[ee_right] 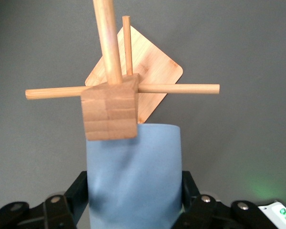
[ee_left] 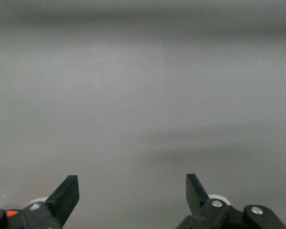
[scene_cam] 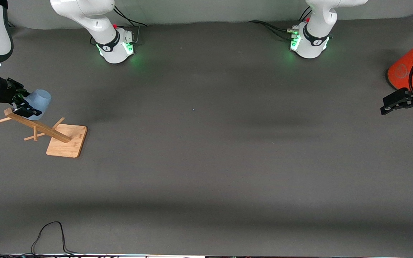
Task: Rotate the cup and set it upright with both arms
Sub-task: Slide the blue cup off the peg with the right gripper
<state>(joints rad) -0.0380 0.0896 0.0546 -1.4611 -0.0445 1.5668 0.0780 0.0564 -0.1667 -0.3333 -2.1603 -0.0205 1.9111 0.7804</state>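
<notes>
The pale-blue cup (scene_cam: 40, 100) is held off the table, lying sideways, at the right arm's end of the table. My right gripper (scene_cam: 25, 106) is shut on the cup, with a finger pressed on each side of it. In the right wrist view the cup (ee_right: 133, 176) fills the gap of the right gripper (ee_right: 135, 187), just by the top block of a wooden peg stand (ee_right: 109, 112). My left gripper (scene_cam: 393, 103) is open and empty above the table at the left arm's end; the left wrist view shows the left gripper (ee_left: 132, 191) over bare mat.
The wooden peg stand (scene_cam: 38, 125) has several pegs and a square base (scene_cam: 66, 141), and shows just below the cup in the front view. A large orange cylinder (scene_cam: 405, 70) with a grey top stands by the left gripper. A black cable (scene_cam: 48, 233) lies at the front edge.
</notes>
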